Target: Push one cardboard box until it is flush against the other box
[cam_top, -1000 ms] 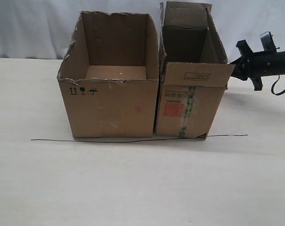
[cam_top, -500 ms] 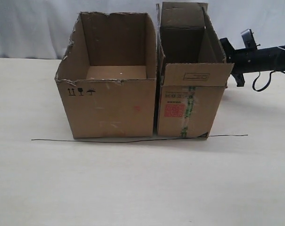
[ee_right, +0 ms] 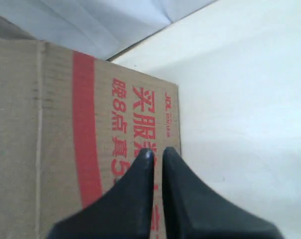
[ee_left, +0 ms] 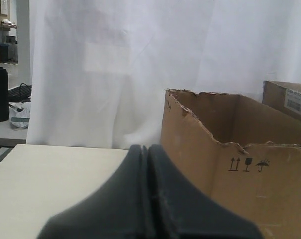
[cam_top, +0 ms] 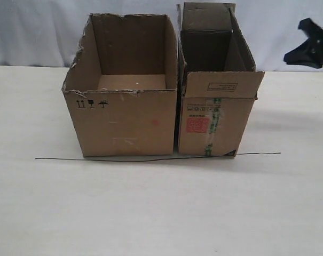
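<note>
The table (cam_top: 161,213) was as before. The wide box (cam_top: 124,125) and narrow box (cam_top: 214,125) had not shifted in the last half second. The narrow box stood at 3 o'clock of the wide one, rims meeting, with a thin dark seam lower down. It was brown with its flaps open. It bore a red label and green-printed tape on its end, and a red stripe on its long side. The right arm (cam_top: 310,45) had drawn off to 2 o'clock, blurred. Right gripper (ee_right: 157,154): fingers nearly together, empty. Left gripper (ee_left: 148,149): pressed closed, empty.
</note>
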Robot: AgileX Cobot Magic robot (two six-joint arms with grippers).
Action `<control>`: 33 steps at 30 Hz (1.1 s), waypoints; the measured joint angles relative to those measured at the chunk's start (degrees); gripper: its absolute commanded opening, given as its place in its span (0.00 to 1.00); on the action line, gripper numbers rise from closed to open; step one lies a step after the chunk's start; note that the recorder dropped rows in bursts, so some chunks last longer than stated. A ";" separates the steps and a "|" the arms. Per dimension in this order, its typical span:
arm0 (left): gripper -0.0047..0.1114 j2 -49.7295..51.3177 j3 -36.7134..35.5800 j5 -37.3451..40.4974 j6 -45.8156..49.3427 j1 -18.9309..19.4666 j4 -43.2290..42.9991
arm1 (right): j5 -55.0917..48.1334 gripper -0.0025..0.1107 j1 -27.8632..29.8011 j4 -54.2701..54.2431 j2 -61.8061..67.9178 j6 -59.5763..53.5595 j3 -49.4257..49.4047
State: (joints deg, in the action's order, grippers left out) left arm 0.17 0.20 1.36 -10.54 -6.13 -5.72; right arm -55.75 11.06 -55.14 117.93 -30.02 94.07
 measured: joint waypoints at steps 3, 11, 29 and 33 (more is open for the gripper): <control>0.04 0.00 0.00 0.00 0.00 0.00 0.00 | 5.28 0.07 1.18 0.48 -12.66 -1.12 -11.57; 0.04 0.00 0.00 0.00 0.00 0.00 0.00 | 21.66 0.07 1.41 1.86 -49.65 -2.79 -46.94; 0.04 0.00 0.00 0.00 0.00 0.00 0.00 | 20.51 0.07 1.41 1.61 -102.68 -3.36 -73.96; 0.04 0.00 0.00 0.00 0.00 0.00 0.00 | 22.46 0.07 0.53 1.84 -110.19 -3.36 -74.14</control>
State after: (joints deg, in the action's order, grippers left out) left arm 0.17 0.20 1.36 -10.54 -6.13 -5.72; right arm -33.29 11.59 -53.30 7.74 -33.38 19.93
